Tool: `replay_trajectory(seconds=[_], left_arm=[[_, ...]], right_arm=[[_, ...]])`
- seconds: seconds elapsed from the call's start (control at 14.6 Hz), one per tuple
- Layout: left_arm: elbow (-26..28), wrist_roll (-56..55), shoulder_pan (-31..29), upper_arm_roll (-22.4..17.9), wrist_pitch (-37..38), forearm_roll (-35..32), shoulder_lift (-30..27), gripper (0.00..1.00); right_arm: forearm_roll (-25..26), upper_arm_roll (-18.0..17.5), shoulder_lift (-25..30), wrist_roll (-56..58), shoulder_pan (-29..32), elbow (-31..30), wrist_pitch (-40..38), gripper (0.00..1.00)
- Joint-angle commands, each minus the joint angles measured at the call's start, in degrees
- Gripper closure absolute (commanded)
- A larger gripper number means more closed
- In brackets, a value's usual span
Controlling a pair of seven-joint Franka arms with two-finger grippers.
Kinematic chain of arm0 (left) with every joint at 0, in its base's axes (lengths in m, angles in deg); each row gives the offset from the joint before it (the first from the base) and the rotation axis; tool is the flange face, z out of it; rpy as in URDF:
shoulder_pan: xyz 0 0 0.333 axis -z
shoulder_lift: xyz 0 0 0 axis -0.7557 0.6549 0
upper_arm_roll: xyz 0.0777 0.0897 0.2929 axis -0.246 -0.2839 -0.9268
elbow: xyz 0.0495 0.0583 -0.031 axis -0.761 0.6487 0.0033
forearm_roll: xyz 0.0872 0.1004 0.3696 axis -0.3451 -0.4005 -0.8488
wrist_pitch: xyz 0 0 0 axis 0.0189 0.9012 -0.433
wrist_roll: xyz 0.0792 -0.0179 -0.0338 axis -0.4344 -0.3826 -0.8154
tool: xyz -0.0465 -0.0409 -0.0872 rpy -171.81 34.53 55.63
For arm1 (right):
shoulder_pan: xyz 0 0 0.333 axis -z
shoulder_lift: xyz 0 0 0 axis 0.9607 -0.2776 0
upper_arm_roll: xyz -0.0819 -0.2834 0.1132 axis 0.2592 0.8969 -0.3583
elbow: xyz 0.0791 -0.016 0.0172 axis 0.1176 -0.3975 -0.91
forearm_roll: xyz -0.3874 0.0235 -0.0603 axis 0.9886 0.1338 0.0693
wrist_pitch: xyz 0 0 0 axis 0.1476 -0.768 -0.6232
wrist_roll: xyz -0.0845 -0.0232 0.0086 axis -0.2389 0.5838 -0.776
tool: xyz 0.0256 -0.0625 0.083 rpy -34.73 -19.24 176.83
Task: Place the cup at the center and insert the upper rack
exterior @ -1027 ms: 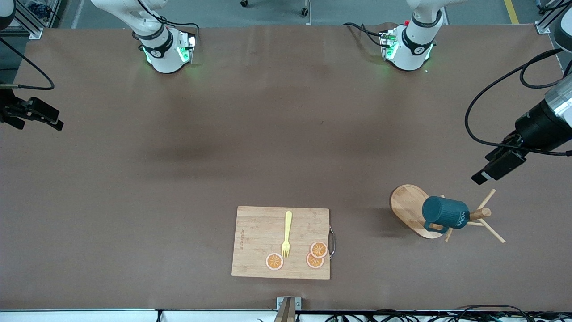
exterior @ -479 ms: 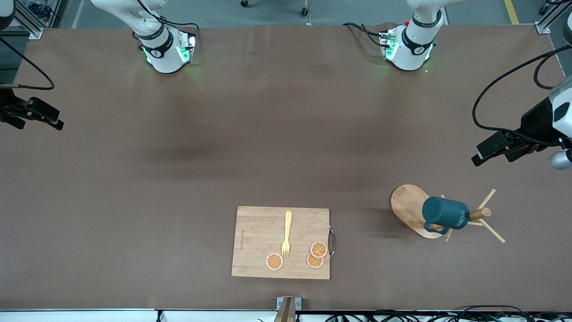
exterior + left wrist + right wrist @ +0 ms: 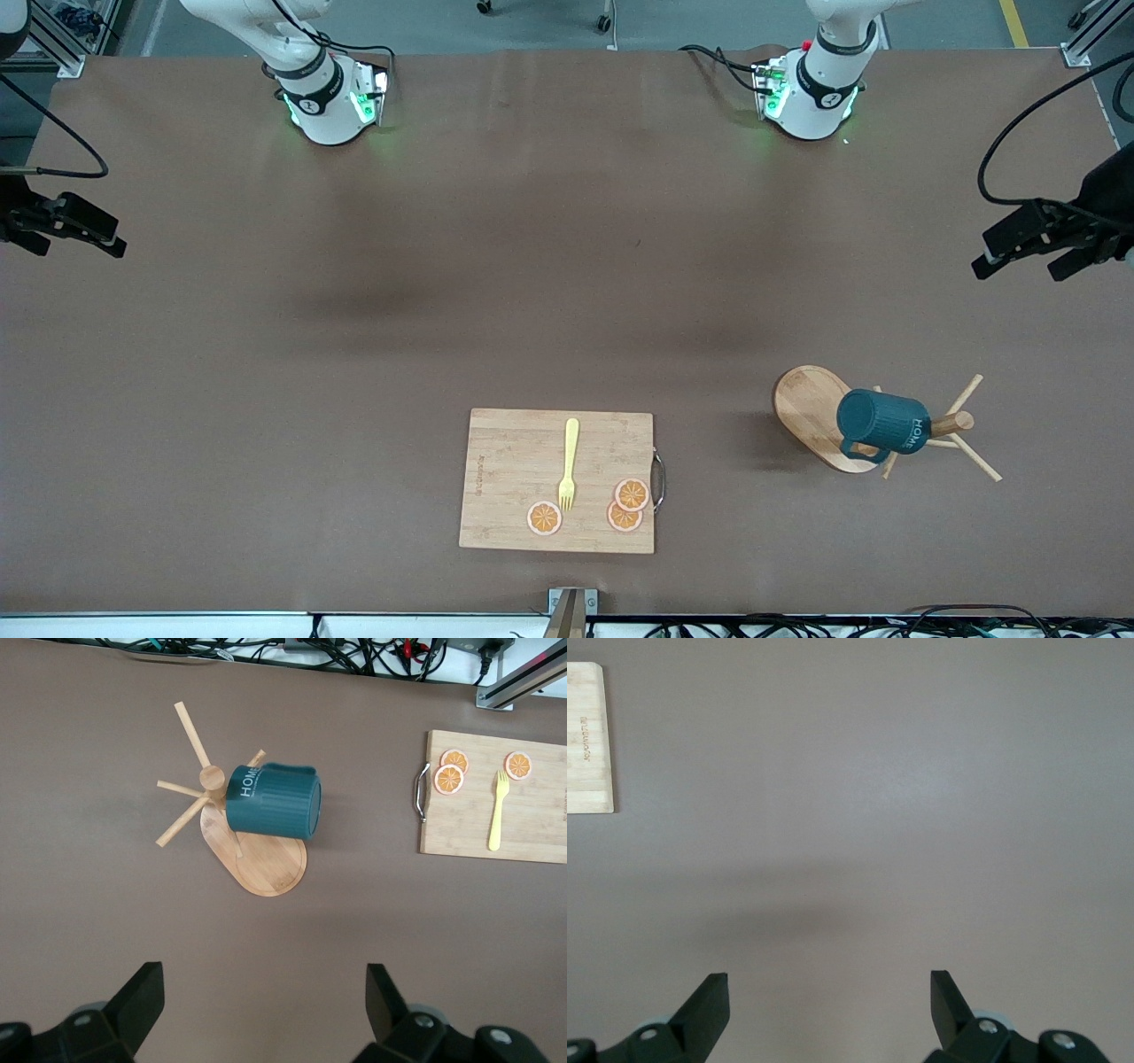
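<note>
The dark teal cup point(image 3: 881, 424) hangs on a peg of the wooden mug tree, the upper rack point(image 3: 808, 409), which stands near the left arm's end of the table. The left wrist view shows the cup point(image 3: 273, 802), its "HOME" lettering and the rack's oval base point(image 3: 266, 866). My left gripper point(image 3: 1023, 260) is open and empty in the air over bare table, apart from the rack; its jaws point(image 3: 264, 983) stand wide. My right gripper point(image 3: 78, 246) is open and empty over the table's edge at the right arm's end, and in its wrist view point(image 3: 830, 985) it faces bare table.
A rectangular cutting board point(image 3: 514, 452) lies near the front camera's edge at mid-table, with a yellow fork point(image 3: 568, 463) and three orange slices point(image 3: 631, 494) on it. It also shows in the left wrist view point(image 3: 540, 828); its corner shows in the right wrist view point(image 3: 586, 735).
My left gripper has drawn up and away from the rack toward the left arm's end of the table, turning as it went. The cup, the rack and the right arm have not moved.
</note>
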Motion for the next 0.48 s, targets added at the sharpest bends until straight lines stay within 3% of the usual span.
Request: replay_trajectory(seconds=[0.0, 0.27, 0.41], left_arm=[[1.37, 0.70, -0.31, 0.14, 0.52, -0.89, -1.79, 0.00], [1.37, 0.79, -0.23, 0.14, 1.58, -0.89, -2.32, 0.00], [1.63, 0.79, 2.65, -2.30, 1.58, -0.89, -2.32, 0.00]], right_arm=[[1.01, 0.20, 1.83, -0.37, -0.60, -1.74, 0.20, 0.00], [0.93, 0.20, 1.92, -0.37, -0.60, -1.65, -0.15, 0.00], [0.93, 0.20, 2.00, -0.45, -0.51, -1.65, -0.59, 0.00]])
